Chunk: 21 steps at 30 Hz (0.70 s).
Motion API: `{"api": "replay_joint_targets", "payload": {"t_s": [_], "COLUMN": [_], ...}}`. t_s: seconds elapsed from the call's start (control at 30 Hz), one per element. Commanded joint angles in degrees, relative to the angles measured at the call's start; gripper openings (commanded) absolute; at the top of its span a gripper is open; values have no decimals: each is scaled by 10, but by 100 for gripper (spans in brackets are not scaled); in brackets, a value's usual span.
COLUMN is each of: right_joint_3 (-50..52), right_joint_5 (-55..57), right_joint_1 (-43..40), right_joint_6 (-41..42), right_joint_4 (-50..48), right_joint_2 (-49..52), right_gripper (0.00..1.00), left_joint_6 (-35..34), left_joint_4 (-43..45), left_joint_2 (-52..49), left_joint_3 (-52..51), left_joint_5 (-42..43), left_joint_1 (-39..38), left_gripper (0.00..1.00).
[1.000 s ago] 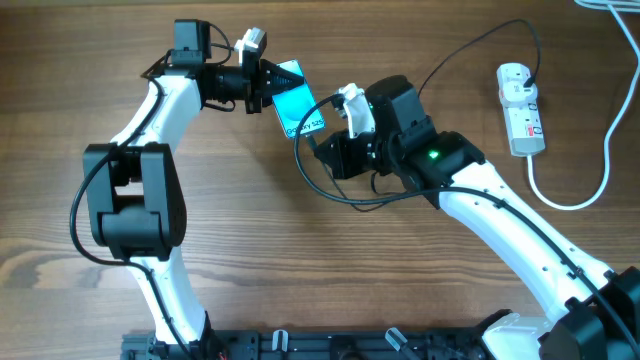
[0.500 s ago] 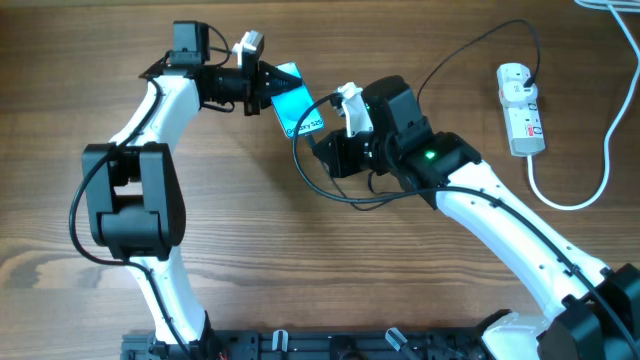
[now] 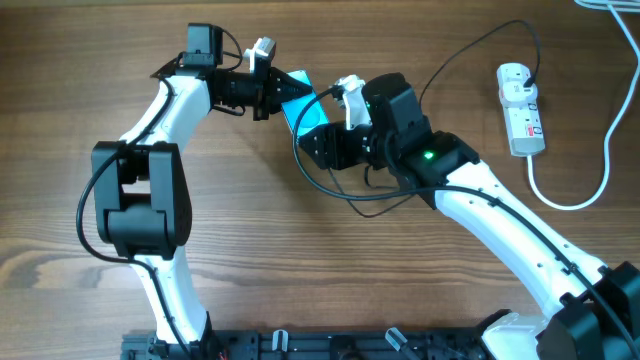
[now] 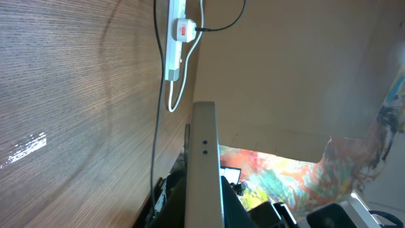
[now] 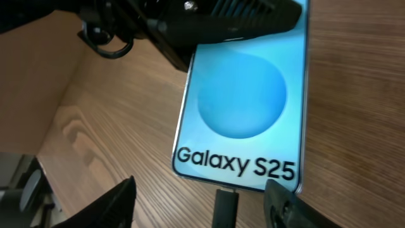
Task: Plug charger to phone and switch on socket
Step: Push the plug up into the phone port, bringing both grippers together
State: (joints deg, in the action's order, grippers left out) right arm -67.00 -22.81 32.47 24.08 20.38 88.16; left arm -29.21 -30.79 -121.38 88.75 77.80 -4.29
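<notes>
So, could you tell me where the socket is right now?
In the overhead view the socket lies at the table's upper right, beyond the right arm, with its thick white cord curling away beside it.

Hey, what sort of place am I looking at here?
Probably a robotics lab or test bench: two robot arms at a wood-grain table, with a phone and a white socket.

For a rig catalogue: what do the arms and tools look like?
Left arm and right arm: white tubular links, bulky black joints, thin black cables. Left tool and right tool: black, each with a small white part. Green light on the right arm.
</notes>
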Motion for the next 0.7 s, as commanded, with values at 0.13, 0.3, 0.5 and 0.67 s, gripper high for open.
{"api": "replay_joint_targets", "payload": {"t_s": [0.13, 0.3, 0.5, 0.67], "right_joint_3": [-47, -110, -110, -109], "right_joint_5": [33, -5, -55, 37], "right_joint_1": [-35, -51, -43, -2], "right_joint_6": [-50, -124, -135, -113], "right_joint_4": [80, 280, 315, 316], "right_joint_2": [-5, -6, -6, -3], "right_gripper": [67, 59, 46, 45], "left_joint_6": [20, 23, 11, -58], "left_joint_4": [14, 64, 59, 58], "left_joint_2": [3, 3, 3, 3], "left_joint_3": [3, 3, 3, 3], "left_joint_5": [77, 123, 56, 1], "left_joint_1": [-7, -14, -57, -63], "left_gripper": [4, 4, 4, 4]}}
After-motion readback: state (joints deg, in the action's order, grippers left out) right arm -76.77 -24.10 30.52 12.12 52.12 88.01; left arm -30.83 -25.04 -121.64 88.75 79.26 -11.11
